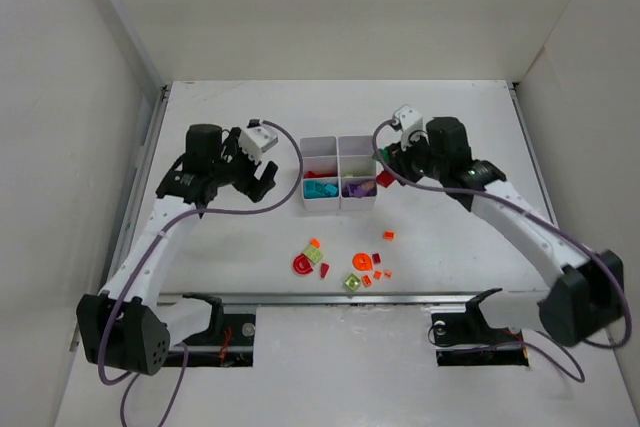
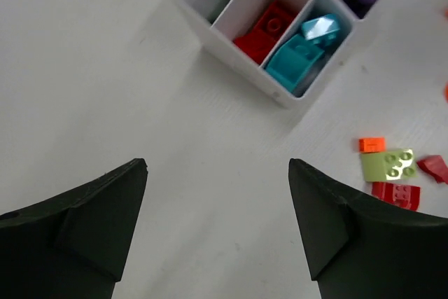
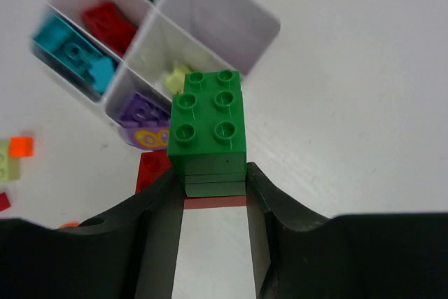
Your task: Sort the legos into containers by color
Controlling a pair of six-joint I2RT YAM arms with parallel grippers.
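My right gripper (image 3: 211, 171) is shut on a dark green lego brick (image 3: 207, 120), one finger on each side. A flat red piece (image 3: 152, 167) shows just under it. In the top view this gripper (image 1: 388, 179) is right beside the right wall of the white containers (image 1: 339, 147). The compartments hold teal (image 3: 70, 50), red (image 3: 108, 22), purple (image 3: 143, 117) and lime (image 3: 178, 75) legos. My left gripper (image 2: 217, 164) is open over bare table, left of the containers (image 2: 231, 47), with nothing between its fingers.
Loose legos lie in front of the containers: a red arch (image 1: 302, 265), lime pieces (image 1: 314, 254) (image 1: 352, 283), an orange round piece (image 1: 362, 263) and a small orange one (image 1: 388, 235). White walls enclose the table on three sides.
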